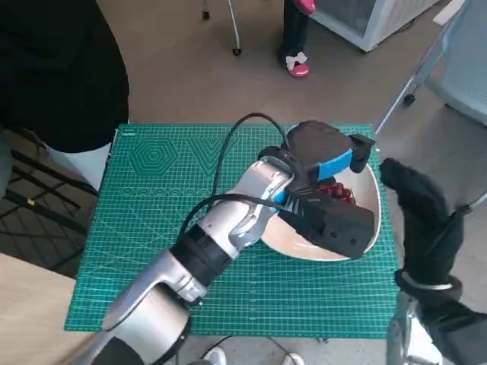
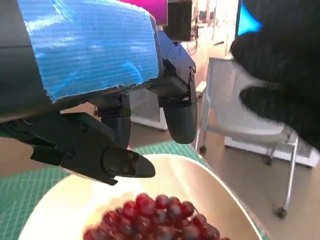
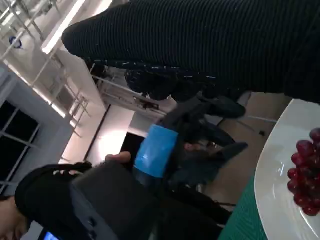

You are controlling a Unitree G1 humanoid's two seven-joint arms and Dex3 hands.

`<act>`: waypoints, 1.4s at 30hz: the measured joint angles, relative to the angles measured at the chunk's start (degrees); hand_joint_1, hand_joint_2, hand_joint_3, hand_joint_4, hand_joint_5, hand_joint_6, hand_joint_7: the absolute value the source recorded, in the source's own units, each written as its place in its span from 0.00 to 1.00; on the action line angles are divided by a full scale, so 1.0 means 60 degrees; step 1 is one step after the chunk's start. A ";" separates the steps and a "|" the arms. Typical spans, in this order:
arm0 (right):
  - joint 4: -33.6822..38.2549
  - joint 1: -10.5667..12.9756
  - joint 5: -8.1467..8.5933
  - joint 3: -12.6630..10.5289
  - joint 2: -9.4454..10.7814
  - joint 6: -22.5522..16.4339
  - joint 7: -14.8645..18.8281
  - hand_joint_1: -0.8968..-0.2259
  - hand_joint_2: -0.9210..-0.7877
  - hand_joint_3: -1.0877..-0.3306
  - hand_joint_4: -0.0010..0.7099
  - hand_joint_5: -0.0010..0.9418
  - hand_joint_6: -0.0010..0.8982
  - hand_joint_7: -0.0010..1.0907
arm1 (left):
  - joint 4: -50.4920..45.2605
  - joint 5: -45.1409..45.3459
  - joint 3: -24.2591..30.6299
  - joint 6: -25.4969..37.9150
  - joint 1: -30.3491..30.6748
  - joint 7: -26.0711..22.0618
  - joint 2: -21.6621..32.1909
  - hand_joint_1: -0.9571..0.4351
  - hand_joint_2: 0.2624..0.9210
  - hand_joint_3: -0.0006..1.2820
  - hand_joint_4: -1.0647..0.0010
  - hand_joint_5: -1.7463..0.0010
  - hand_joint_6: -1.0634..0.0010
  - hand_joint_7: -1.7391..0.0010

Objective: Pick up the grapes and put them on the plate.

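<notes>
- On the plate [image 1: 358, 242], at the right side of the green mat [image 1: 160, 228], the grapes [image 1: 338, 192] already lie as a dark red bunch.
- Over them hovers the left hand [image 1: 323, 163]; the left wrist view shows its fingers [image 2: 177, 112] apart, above the grapes and holding nothing.
- Risk: a careless pull-back could let those fingers or the bulky wrist catch the bunch and drag it off the plate.
- Risk: a knock on the rim could tip or slide the plate, which sits near the mat's right edge.
- Right of the plate, the right hand [image 1: 422, 209] is raised, fingers loosely spread, empty; swinging inward, it could strike the plate or the left hand.
</notes>
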 measured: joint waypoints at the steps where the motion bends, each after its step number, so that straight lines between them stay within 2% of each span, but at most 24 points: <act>1: 0.0000 0.0000 -0.0007 -0.0001 0.0000 -0.0005 -0.0010 0.42 0.00 0.35 0.60 0.00 0.15 0.24 | 0.0091 -0.0001 -0.0002 -0.0010 -0.0014 0.0005 -0.0008 0.69 1.00 0.17 0.45 0.22 0.61 0.26; 10: 0.0002 -0.0001 -0.0052 0.0018 0.0002 -0.0035 -0.0070 0.42 0.00 0.35 0.60 0.00 0.15 0.23 | 0.0572 -0.0124 0.0083 0.0001 -0.0096 0.0018 -0.0053 0.70 1.00 0.18 0.53 0.21 0.57 0.25; 11: 0.0002 -0.0002 -0.0070 0.0027 0.0004 -0.0041 -0.0071 0.42 0.00 0.35 0.60 0.00 0.15 0.23 | 0.0607 -0.0174 0.0122 0.0019 -0.0099 0.0018 -0.0065 0.73 0.99 0.18 0.53 0.21 0.57 0.31; 14: 0.0016 -0.0003 -0.0125 0.0057 0.0009 -0.0074 -0.0071 0.42 0.00 0.35 0.60 0.00 0.15 0.22 | 0.0670 -0.0354 0.0245 0.0148 -0.0101 0.0018 -0.0092 0.86 0.98 0.15 0.47 0.23 0.51 0.65; 15: 0.0029 -0.0004 -0.0132 0.0067 0.0010 -0.0088 -0.0071 0.42 0.00 0.35 0.60 0.00 0.15 0.22 | 0.0674 -0.0396 0.0271 0.0202 -0.0101 0.0018 -0.0094 0.89 0.99 0.13 0.46 0.24 0.49 0.73; 17: 0.0073 -0.0010 -0.0135 0.0085 0.0011 -0.0122 -0.0071 0.42 0.00 0.34 0.60 0.00 0.16 0.22 | 0.0666 -0.0436 0.0308 0.0304 -0.0098 0.0024 -0.0087 0.92 0.99 0.12 0.45 0.24 0.46 0.82; 21: 0.0196 -0.0036 -0.0133 0.0119 0.0012 -0.0167 -0.0071 0.42 0.00 0.35 0.60 0.00 0.16 0.22 | 0.0561 -0.0475 0.0412 0.0383 -0.0030 0.0141 0.0001 0.94 1.00 0.12 0.44 0.24 0.45 0.89; 29: 0.0395 -0.0178 -0.0131 0.0182 0.0028 -0.0207 -0.0070 0.42 0.00 0.35 0.60 0.00 0.16 0.21 | -0.0446 -0.0830 0.0937 0.0170 0.0671 0.0583 0.0616 0.94 1.00 0.12 0.45 0.24 0.45 0.93; 31: 0.0437 -0.0210 -0.0129 0.0189 0.0030 -0.0216 -0.0070 0.42 0.00 0.35 0.60 0.00 0.16 0.21 | -0.0791 -0.1120 0.1225 -0.0137 0.1020 0.0680 0.0877 0.85 1.00 0.11 0.45 0.31 0.45 0.94; 34: 0.0502 -0.0238 -0.0127 0.0197 0.0030 -0.0222 -0.0069 0.42 0.00 0.35 0.60 0.00 0.17 0.21 | -0.1095 -0.1807 0.1811 -0.0936 0.1573 0.0802 0.1286 0.56 1.00 0.08 0.49 0.65 0.46 0.97; 35: 0.0517 -0.0243 -0.0127 0.0202 0.0031 -0.0222 -0.0069 0.42 0.00 0.35 0.60 0.00 0.17 0.21 | -0.1103 -0.2116 0.2040 -0.1257 0.1737 0.0802 0.1403 0.50 1.00 0.09 0.51 0.76 0.48 0.98; 37: 0.0535 -0.0251 -0.0127 0.0215 0.0032 -0.0223 -0.0069 0.42 0.00 0.34 0.60 0.00 0.17 0.21 | -0.0993 -0.2821 0.2527 -0.1904 0.2014 0.0681 0.1600 0.41 1.00 0.12 0.57 0.88 0.51 0.99; 39: 0.0546 -0.0264 -0.0127 0.0224 0.0033 -0.0225 -0.0069 0.42 0.00 0.34 0.60 0.00 0.17 0.20 | -0.0767 -0.3614 0.3012 -0.2503 0.2218 0.0353 0.1747 0.37 1.00 0.16 0.63 0.95 0.56 0.99; 42: 0.0550 -0.0309 -0.0127 0.0237 0.0035 -0.0226 -0.0069 0.43 0.00 0.34 0.60 0.00 0.17 0.20 | -0.0386 -0.4844 0.3702 -0.3111 0.2429 -0.0473 0.1869 0.34 1.00 0.23 0.71 0.98 0.64 1.00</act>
